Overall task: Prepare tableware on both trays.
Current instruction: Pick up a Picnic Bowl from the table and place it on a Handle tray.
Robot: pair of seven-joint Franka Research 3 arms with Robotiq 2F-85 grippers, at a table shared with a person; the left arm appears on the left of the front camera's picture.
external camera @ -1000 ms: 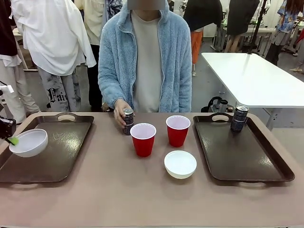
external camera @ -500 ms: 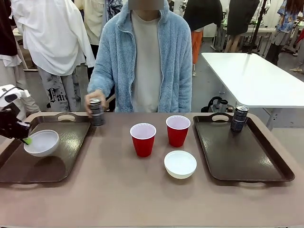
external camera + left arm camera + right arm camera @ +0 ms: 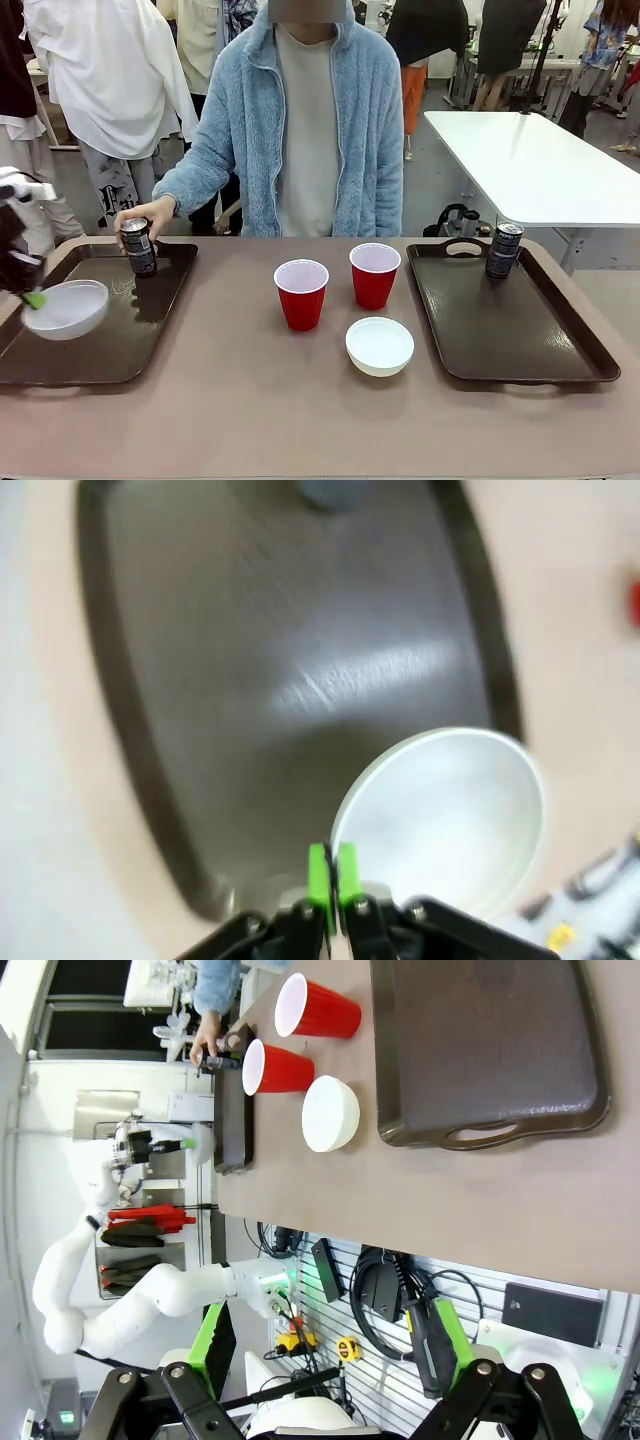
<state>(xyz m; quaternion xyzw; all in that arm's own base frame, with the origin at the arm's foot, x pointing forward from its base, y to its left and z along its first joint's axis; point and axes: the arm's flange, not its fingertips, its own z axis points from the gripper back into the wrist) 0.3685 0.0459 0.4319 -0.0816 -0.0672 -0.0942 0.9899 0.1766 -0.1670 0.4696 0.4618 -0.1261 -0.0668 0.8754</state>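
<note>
Tableware stands partly sorted. Nearest the robot, the right gripper [image 3: 330, 1355] hangs over the table's near edge with its jaws spread wide and nothing between them. It is judged idle, leaving the work to the other arm.

On the bare tabletop [image 3: 250, 400] between the trays sits a shallow round white bowl [image 3: 380, 345], unplaced. It is presumably meant for the dark brown rectangular plastic tray [image 3: 520, 340] on the right.

At the left, the left gripper [image 3: 332, 868] is clamped tight on the rim of a second shallow white bowl [image 3: 65, 308], its green pads pinching the thin wall. A rim pinch is the only purchase so wide a dish offers. This bowl is tilted over the near-left part of the matching left tray [image 3: 110, 350]. Whether it touches the tray floor cannot be told.

Behind the loose bowl, a red plastic cup [image 3: 301, 293] with a white inside and its twin [image 3: 375, 275] stand upright on the table, not yet distributed.

Farthest off, the person's hand [image 3: 145, 213] grips a small dark drink can [image 3: 138, 248] with a silver top at the left tray's far end. It is apparently being set there to mirror the second can [image 3: 504, 250], which stands at the far end of the right tray.
</note>
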